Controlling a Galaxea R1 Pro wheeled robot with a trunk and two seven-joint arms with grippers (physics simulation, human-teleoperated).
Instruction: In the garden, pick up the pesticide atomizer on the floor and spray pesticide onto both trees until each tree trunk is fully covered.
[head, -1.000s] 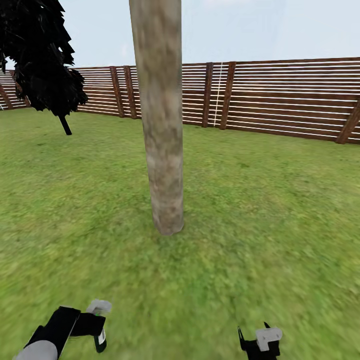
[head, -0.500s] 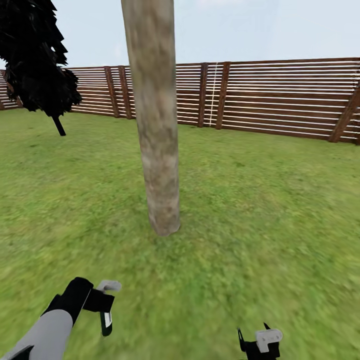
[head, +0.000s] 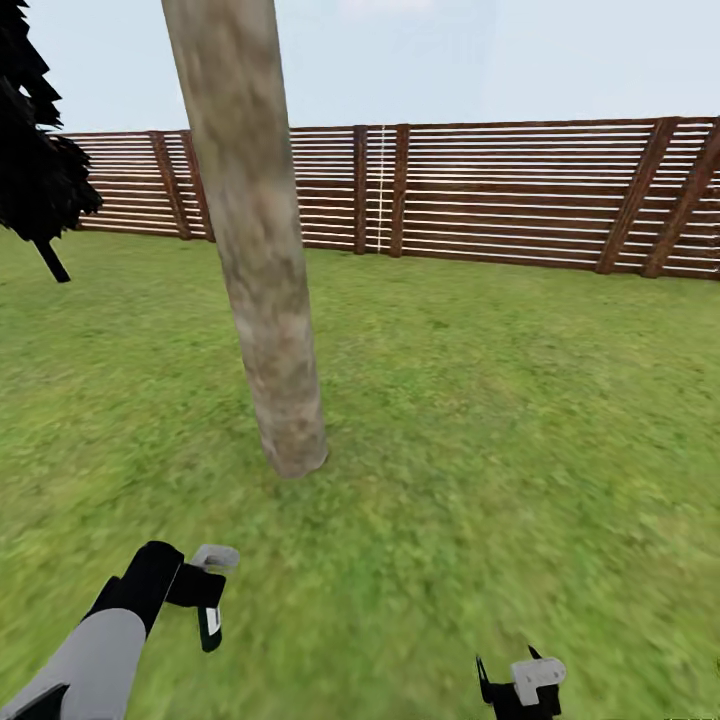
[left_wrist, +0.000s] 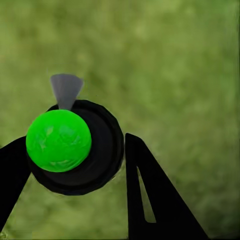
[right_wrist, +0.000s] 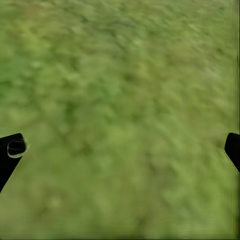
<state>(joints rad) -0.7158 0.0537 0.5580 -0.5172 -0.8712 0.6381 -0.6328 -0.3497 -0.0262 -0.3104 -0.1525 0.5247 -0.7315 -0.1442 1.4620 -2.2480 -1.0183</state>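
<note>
— Where's the pesticide atomizer?
— Clamped in the left gripper above the grass, near the leaning tree trunk — its crown is cut off.
— The right gripper?
— Fingers spread apart, half out of frame.

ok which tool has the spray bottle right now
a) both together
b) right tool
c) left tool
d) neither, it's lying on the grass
c) the left tool is closed on the pesticide atomizer; the left wrist view shows the bottle between its fingers, while the right tool is spread open over bare grass.
</note>
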